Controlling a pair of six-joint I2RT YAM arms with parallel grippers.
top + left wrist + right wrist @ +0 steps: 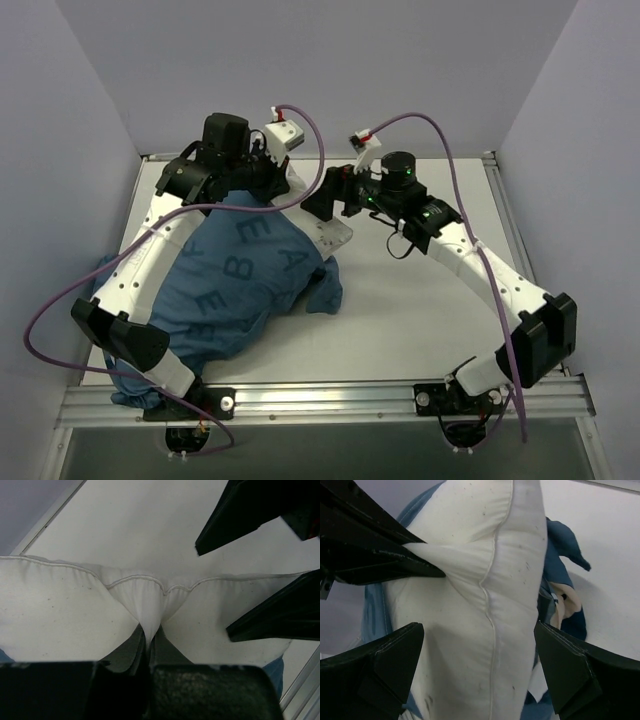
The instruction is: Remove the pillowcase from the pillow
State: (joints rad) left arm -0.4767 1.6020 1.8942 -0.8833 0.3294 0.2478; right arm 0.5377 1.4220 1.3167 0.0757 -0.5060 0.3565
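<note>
With the left pincer [149,642] pinching the far seam of the pillow [55,615] and the right pincer [479,630] gaping wide beside it, the pillowcase [240,280] is lying lengthwise toward the near-left.

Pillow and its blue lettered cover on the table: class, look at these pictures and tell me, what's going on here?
Two robot arms are working a pillowcase off a pillow. The left gripper is pinched shut on the seam of the white pillow at its bare end, towards the far side of the table. The right gripper is open, its fingers either side of that same end without gripping it. The blue pillowcase covers the rest of the pillow, so the job looks barely begun.
</note>
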